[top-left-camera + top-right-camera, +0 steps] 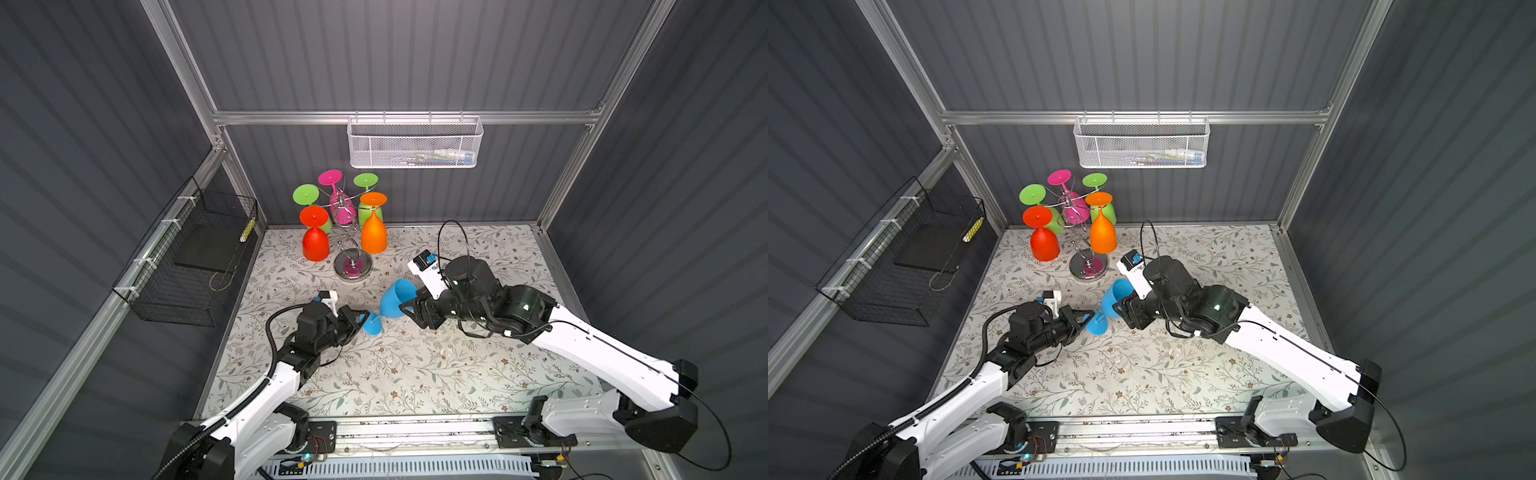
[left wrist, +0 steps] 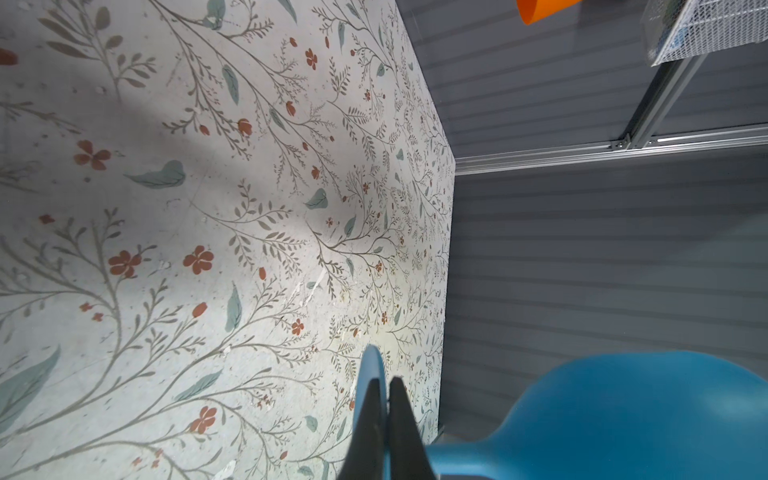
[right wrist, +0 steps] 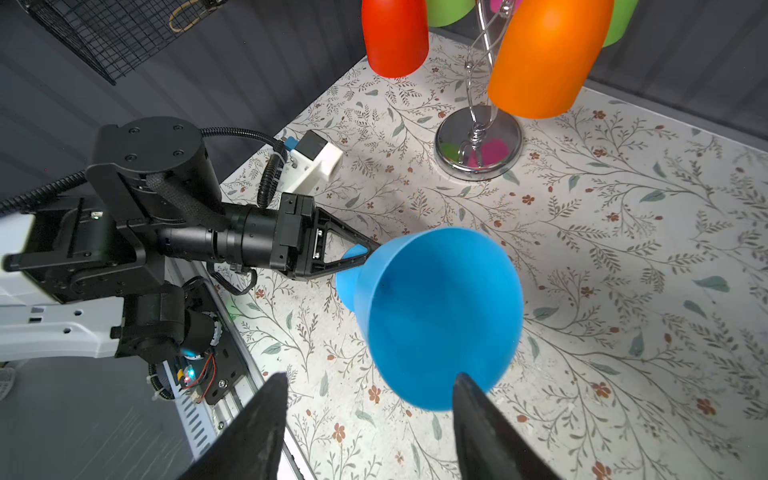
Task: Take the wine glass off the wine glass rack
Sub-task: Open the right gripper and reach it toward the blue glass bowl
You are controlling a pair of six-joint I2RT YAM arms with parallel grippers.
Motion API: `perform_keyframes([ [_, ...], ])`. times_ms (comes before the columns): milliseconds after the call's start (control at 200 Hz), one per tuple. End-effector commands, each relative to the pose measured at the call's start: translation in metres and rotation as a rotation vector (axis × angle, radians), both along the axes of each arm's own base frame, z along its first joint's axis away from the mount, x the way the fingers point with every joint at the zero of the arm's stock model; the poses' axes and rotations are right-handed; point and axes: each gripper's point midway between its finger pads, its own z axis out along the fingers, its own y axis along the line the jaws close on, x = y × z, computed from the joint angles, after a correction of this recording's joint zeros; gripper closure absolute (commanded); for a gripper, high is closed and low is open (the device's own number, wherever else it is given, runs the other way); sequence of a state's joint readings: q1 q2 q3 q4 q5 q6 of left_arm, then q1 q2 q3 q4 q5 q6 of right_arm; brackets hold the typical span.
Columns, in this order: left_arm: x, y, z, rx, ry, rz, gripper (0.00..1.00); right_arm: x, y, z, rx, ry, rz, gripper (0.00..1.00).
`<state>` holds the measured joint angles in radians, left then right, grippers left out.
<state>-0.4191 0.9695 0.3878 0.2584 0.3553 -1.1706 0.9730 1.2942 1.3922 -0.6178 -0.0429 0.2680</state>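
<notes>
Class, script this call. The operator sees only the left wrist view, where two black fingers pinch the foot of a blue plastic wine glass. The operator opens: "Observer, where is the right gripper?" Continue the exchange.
Observer: The right gripper is open, jaws spread by the bowl rim of the blue plastic wine glass; contact unclear.
Operator: Is the glass clear of the rack?
Observer: Yes. The tall chrome wire rack, on its round mirror base, stands apart, nearer the back wall.
Operator: How many glasses hang there?
Observer: Five, upside down: green glass, second green glass, pink glass, red glass, orange glass.
</notes>
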Motion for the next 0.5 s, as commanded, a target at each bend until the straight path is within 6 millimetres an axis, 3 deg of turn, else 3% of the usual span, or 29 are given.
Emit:
perform_keyframes([
  [0, 0.000, -0.005, 0.010, -0.021, -0.068, -0.039, 1.00, -0.003, 0.004, 0.007, 0.025, 0.046, 0.006, 0.39],
  [495, -0.004, -0.003, 0.014, -0.035, -0.090, -0.036, 1.00, 0.001, 0.035, -0.004, 0.022, 0.120, 0.048, 0.57],
])
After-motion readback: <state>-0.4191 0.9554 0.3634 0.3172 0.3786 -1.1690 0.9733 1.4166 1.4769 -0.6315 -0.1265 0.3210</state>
